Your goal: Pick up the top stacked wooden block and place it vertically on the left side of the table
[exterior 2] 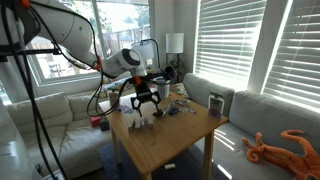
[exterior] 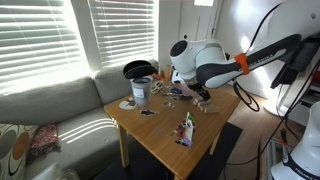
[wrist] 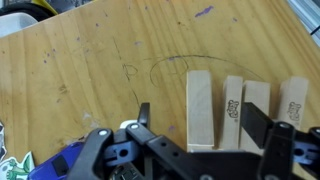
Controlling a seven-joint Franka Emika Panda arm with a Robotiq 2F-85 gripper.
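Several pale wooden blocks lie side by side on the light-brown wooden table. In the wrist view the leftmost block sits between the fingers of my open gripper, and the others run off to its right. The gripper is empty and hovers just above them. In both exterior views the gripper hangs low over the far part of the table. The blocks are visible there.
A grey sofa flanks the table. A translucent plastic tub with a black bowl on it, a small bottle and small clutter stand on the table. An orange toy lies on the sofa.
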